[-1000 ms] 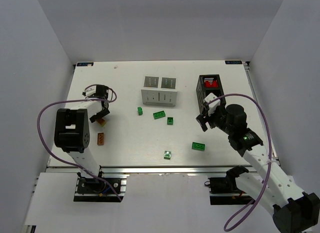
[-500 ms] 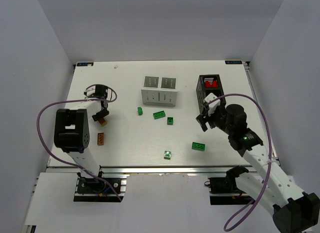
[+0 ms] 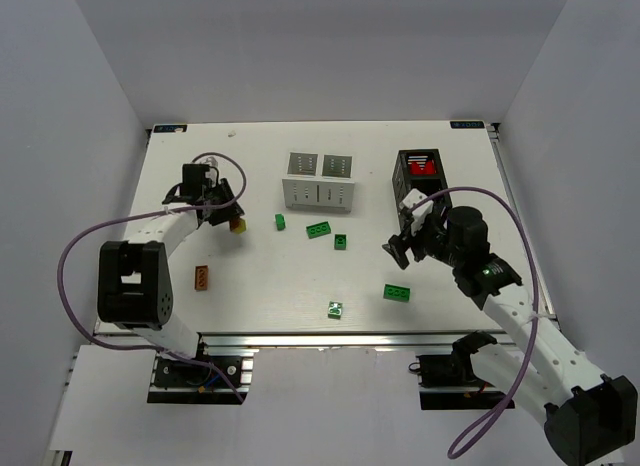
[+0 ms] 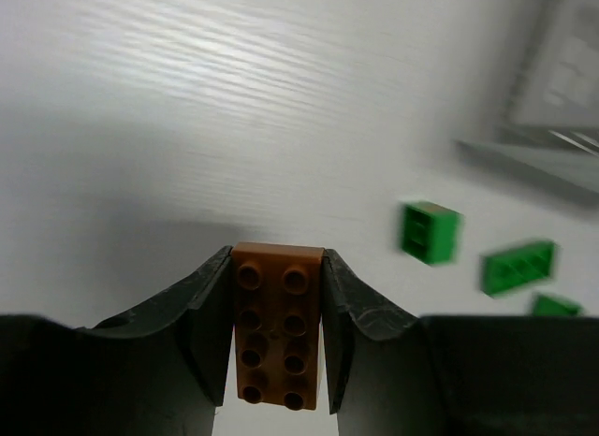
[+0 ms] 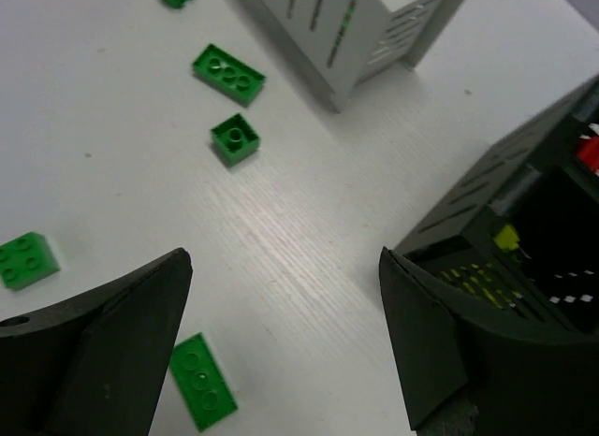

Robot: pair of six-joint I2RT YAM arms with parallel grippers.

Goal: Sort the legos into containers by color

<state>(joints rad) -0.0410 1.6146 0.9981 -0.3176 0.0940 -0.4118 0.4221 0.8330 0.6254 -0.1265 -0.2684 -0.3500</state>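
1. The left tool (image 4: 276, 265), near the table's (image 3: 260, 286) left edge, pinches an orange-brown studded plastic brick (image 4: 275, 347).
2. The right tool (image 5: 281, 296) is spread wide and holds nothing.
3. Just beside it, the tall black slotted box (image 5: 487, 239) is cut off by the frame, its contents dim.
4. Small green bricks (image 3: 319, 229) lie scattered before the low white slotted box (image 3: 318, 191).
5. A second brown brick (image 3: 202, 277) lies near the left edge.

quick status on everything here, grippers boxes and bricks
left gripper: shut on brown brick
right gripper: open, empty, beside black box
black box: upright, red bricks in far compartment
white box: upright, both compartments look empty
five green bricks: loose on table
other brown brick: loose on table
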